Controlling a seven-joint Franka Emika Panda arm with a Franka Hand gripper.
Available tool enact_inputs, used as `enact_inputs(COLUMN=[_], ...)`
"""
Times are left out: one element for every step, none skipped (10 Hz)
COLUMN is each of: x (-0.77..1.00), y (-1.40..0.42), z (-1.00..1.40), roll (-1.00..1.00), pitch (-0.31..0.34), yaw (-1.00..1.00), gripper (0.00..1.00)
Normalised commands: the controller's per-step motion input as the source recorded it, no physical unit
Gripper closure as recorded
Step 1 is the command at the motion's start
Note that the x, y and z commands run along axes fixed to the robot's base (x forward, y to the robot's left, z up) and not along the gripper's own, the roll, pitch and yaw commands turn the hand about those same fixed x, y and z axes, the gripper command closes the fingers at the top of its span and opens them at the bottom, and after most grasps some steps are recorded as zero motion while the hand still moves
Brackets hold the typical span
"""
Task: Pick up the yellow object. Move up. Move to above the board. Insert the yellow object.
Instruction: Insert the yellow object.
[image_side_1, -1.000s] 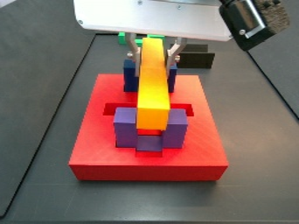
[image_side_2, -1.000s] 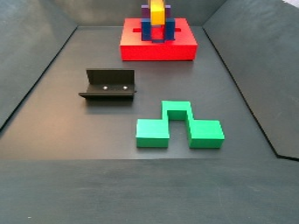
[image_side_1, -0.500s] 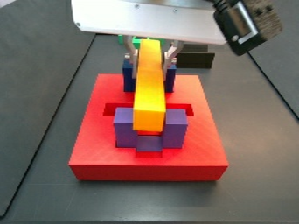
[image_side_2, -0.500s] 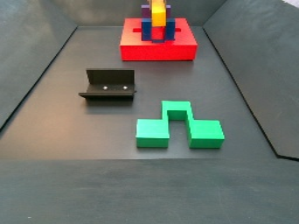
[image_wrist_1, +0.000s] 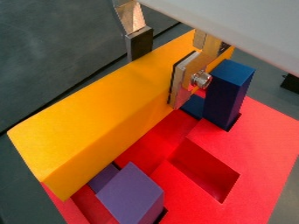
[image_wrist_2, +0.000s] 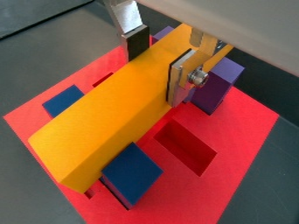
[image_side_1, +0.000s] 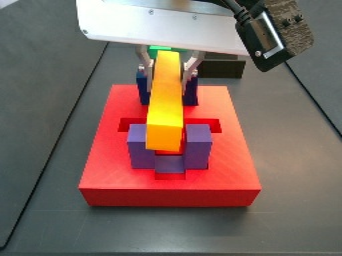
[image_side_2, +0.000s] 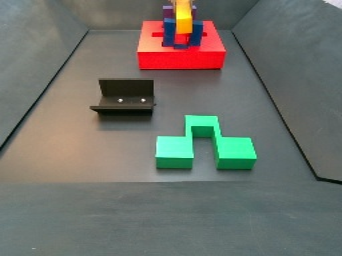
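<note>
Your claw, the two-finger gripper (image_wrist_1: 163, 63), is closed on the long yellow-orange rectangular bar (image_wrist_1: 111, 122), one silver finger plate (image_wrist_1: 187, 77) flat against each long side near the middle of it; in both wrist views the bar runs out from between the fingers over the red slab. In a side view the gripper (image_side_1: 170, 62) hangs beneath the white wrist housing, and the bar (image_side_1: 164, 100) slopes away from it toward the near purple posts (image_side_1: 171, 148).

Directly under the claw lies the large flat red square board (image_side_1: 107, 175) with its recessed slots. In a wrist view an open rectangular slot (image_wrist_2: 187, 146) sits just beside the bar, a blue post (image_wrist_2: 135, 171) stands under one end of the bar, and a purple post (image_wrist_2: 218, 83) stands just past the fingers.

Well away from the claw, on the dark floor, you have the dark L-shaped fixture (image_side_2: 123, 97), and farther still the green stepped block (image_side_2: 203, 144).
</note>
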Motion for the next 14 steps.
enact_inputs(x=[0.0, 0.04, 0.01, 0.03, 0.03, 0.18, 0.22, 0.18, 0.12, 0.08, 0.06, 0.0, 0.0, 0.0], y=[0.0, 0.0, 0.0, 0.0, -0.02, -0.02, 0.0, 0.0, 0.0, 0.0, 0.0, -0.01, -0.05, -0.08], z=[0.0, 0.01, 0.01, 0.0, 0.0, 0.0, -0.05, -0.04, -0.06, -0.07, -0.07, -0.06, -0.05, -0.07], roll=[0.09, 0.1, 0.11, 0.14, 0.15, 0.16, 0.16, 0.17, 0.17, 0.17, 0.17, 0.16, 0.17, 0.18], pitch=[0.047, 0.073, 0.069, 0.083, 0.083, 0.06, 0.033, 0.03, 0.017, 0.006, 0.0, 0.0, 0.0, 0.0], yaw=[-0.01, -0.06, -0.06, -0.12, -0.13, 0.0, 0.18, 0.21, 0.21, 0.21, 0.21, 0.16, 0.1, 0.1], gripper=[1.0, 1.0, 1.0, 1.0, 1.0, 1.0, 1.0, 1.0, 1.0, 1.0, 1.0, 1.0, 1.0, 1.0])
